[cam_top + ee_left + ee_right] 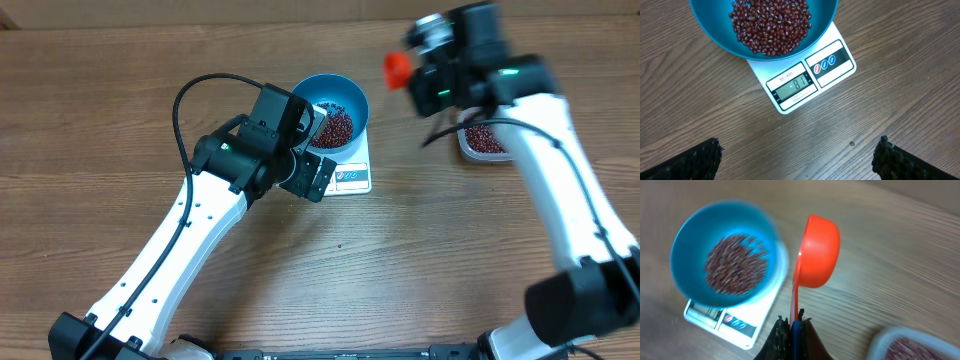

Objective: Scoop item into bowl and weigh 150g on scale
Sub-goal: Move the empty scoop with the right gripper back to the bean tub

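Our right gripper was clamped on the handle of the orange scoop, whose cup was turned on edge. We could not see inside it. We judged a shallow dip best for the next load, then small pours while watching the display. Left of the cup, the blue bowl sat on the scale holding the beans. Right of the handle, the clear tub held more. Our left gripper hung spread wide and empty.

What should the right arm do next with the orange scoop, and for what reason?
Probably carry the round orange plastic scoop, shut in the right gripper, back to the clear plastic tub for more red-brown beans. The white flat scale under the deep blue bowl seems to read about 81, short of the target.
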`<state>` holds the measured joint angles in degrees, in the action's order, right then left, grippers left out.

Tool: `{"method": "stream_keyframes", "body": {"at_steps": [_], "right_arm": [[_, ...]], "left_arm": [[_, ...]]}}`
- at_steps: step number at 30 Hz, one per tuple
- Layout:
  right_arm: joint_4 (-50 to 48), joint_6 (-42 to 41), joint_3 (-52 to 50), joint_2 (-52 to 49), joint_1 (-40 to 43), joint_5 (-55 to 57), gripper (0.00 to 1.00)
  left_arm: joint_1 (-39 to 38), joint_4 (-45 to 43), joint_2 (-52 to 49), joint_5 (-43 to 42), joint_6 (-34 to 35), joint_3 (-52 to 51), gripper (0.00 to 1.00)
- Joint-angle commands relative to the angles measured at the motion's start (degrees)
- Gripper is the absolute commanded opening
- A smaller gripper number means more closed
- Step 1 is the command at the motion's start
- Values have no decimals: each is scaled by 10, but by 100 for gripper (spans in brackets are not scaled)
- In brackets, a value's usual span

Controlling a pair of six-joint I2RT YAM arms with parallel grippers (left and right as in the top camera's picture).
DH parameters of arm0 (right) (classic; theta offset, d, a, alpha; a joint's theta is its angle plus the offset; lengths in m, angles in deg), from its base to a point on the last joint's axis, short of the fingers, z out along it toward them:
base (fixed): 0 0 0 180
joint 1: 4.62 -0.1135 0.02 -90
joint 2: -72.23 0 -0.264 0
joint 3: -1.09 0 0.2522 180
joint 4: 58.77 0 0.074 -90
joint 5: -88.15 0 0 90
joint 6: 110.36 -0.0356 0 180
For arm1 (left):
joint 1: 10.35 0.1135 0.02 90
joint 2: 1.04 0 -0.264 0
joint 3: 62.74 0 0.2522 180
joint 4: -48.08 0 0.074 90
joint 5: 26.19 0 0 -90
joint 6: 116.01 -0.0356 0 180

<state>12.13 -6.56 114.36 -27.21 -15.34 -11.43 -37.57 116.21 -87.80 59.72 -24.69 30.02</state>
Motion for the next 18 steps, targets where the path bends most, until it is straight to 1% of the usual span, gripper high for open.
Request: {"method": "stream_keyframes", "body": {"at_steps": [1,3,5,7,12,18], "right_arm": [[9,-33,19,55,71,-37,4],[29,-33,19,59,106,-5,4],[67,-33,17,59,139,78,4],[84,-33,12,58,149,121,3],[101,-28,-14,56,150,192,4],[108,-13,-56,39,148,233,4]], "left_arm": [[3,-2,13,-4,4,-2,100],[3,-2,13,-4,4,-2,100],[3,-2,13,-4,4,-2,100],[3,-2,13,-4,4,-2,100],[3,-2,13,-4,4,-2,100],[3,-2,13,-4,4,-2,100]]}}
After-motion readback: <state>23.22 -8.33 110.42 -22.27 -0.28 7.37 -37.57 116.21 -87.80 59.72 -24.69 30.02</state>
